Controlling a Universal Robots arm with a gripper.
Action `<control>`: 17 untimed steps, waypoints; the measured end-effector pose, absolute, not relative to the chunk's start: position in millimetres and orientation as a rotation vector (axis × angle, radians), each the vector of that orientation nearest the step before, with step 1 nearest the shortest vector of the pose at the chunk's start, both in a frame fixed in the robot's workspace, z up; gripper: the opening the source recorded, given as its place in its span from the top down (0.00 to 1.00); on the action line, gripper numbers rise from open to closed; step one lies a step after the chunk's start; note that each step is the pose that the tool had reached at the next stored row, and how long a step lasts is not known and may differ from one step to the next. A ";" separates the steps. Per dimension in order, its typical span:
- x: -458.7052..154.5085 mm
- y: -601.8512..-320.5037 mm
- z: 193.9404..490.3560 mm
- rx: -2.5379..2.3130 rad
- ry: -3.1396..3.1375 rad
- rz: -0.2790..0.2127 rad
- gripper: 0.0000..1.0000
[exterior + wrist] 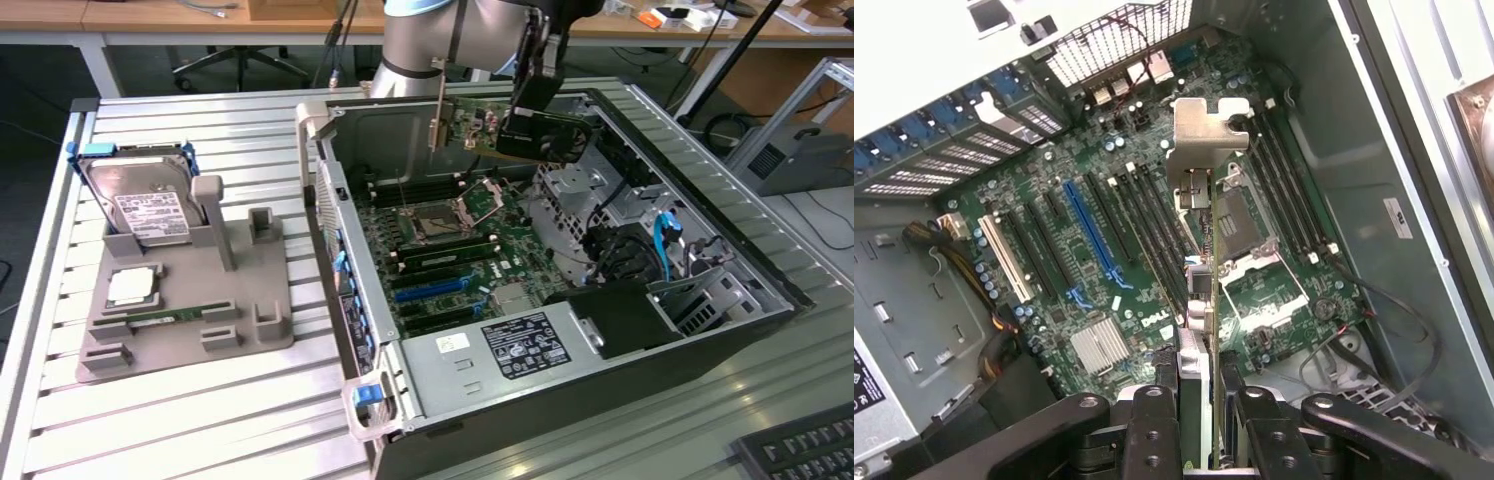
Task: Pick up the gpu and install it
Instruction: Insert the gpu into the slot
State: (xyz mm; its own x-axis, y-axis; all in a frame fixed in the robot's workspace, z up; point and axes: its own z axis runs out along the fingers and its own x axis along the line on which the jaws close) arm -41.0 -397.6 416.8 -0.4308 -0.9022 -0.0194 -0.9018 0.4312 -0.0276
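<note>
The gpu [497,130] is held edge-on, clamped between the partly closed fingers of the end effector [1206,425], above the motherboard [1084,235] inside the opened computer case [340,215].

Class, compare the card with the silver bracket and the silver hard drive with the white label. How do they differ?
The green-and-black expansion card is gripped in the pincer over the open case; the silver hard drive leans in the grey holder. The card carries a metal bracket; the drive a white label. Both are flat rectangles.
</note>
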 end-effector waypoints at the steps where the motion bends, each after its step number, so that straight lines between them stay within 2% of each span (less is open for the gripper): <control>1: -41.0 -397.6 416.8 -1.660 2.630 -0.020 0.73; 17: -41.0 -397.8 416.8 -1.687 2.613 -0.020 0.73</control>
